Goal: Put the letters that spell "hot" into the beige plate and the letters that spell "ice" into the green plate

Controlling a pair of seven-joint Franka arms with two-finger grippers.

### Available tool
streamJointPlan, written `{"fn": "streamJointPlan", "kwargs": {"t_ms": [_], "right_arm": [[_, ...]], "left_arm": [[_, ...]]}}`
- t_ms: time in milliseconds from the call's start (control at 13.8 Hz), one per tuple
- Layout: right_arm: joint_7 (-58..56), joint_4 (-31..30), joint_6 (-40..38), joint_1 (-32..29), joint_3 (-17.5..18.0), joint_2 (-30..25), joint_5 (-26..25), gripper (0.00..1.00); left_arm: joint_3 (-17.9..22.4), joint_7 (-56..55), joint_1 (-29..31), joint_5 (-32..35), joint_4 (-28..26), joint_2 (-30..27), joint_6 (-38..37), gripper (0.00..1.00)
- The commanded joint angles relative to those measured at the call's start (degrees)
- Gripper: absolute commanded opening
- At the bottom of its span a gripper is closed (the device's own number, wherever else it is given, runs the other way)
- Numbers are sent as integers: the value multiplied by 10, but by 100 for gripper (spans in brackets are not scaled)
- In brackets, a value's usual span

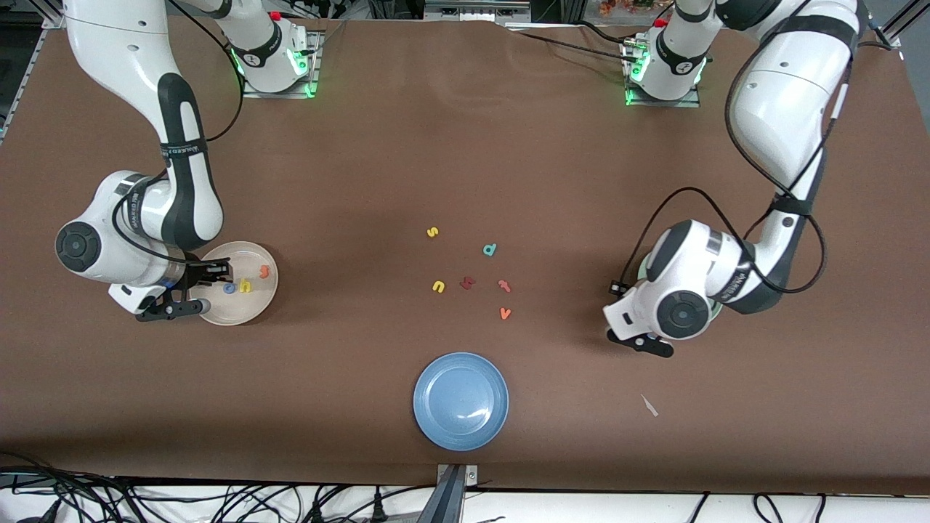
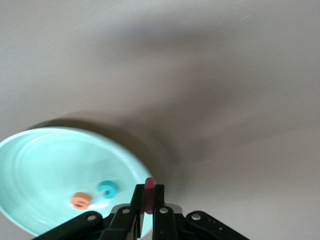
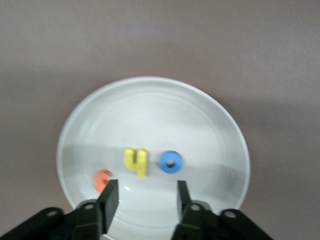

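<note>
In the beige plate (image 3: 150,105) lie "h" (image 3: 136,161), "o" (image 3: 171,161), "t" (image 3: 102,179) under the parted right claw (image 3: 144,197); the left claw (image 2: 148,200) pinches the "i" (image 2: 149,192) over the green plate (image 2: 45,160) holding "c" (image 2: 107,189), "e" (image 2: 80,200).

A yellow "h" (image 3: 136,162), blue "o" (image 3: 171,162) and orange "t" (image 3: 102,179) are seen in the beige plate (image 1: 256,311), at the frame's middle left. An orange "e" (image 2: 80,200) and teal "c" (image 2: 107,189) are seen in the green plate (image 2: 45,160), at middle right; a dark red "i" (image 2: 149,195) is held upright over its rim.

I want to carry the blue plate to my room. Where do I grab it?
Probably by the edge. The blue plate lies flat, round and shallow, too wide to pinch across. Come down from above onto its raised rim, one finger inside and one outside. The part nearest the front camera looks easiest, since the loose letters lie farther from that camera.
</note>
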Motion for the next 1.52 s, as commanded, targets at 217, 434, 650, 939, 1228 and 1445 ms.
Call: {"fn": "streamJointPlan", "kwargs": {"t_ms": [217,434,650,939,1228,1445], "right_arm": [[136,122,-130,7,3,8,10,100],[179,160,-165,6,3,9,9,100],[188,181,-212,4,0,5,6,100],[209,127,-218,-138,176,-111,-156,100],[222,44,-225,-216,274,-273,-242,100],[222,17,-270,-207,273,-348,-252,100]], "left_arm": [[-5,39,53,49,-83,-22,45,2],[-5,34,56,42,-83,-22,45,100],[-8,36,55,38,-80,-45,34,100],[-27,36,54,-6,-74,-109,-19,100],[-26,36,55,-51,-52,-212,-100,100],[-25,36,56,-53,8,-268,-133,100]]}}
